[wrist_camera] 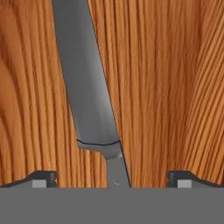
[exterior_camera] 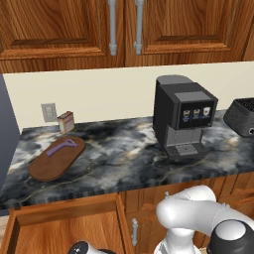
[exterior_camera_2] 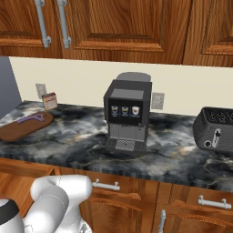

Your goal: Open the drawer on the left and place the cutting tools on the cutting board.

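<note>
The drawer (exterior_camera: 59, 230) stands pulled out below the counter at the lower left, and its wooden floor (wrist_camera: 175, 87) fills the hand view. A grey knife (wrist_camera: 89, 96) lies on that floor, blade pointing away from me. My gripper (wrist_camera: 112, 179) hangs open just above it, one fingertip (wrist_camera: 43, 178) on each side of the knife's narrow end, touching nothing. On the counter lies the dark-brown cutting board (exterior_camera: 49, 166) (exterior_camera_2: 18, 129). A purple cutting tool (exterior_camera: 62, 147) (exterior_camera_2: 31, 119) rests on the board's far end.
A small tan box (exterior_camera: 66, 122) stands behind the board by the wall. A black coffee machine (exterior_camera: 183, 116) (exterior_camera_2: 127, 113) sits mid-counter and a dark toaster (exterior_camera: 242, 116) (exterior_camera_2: 216, 129) to its right. A narrow cabinet door with a vertical handle (exterior_camera: 134, 231) adjoins the drawer.
</note>
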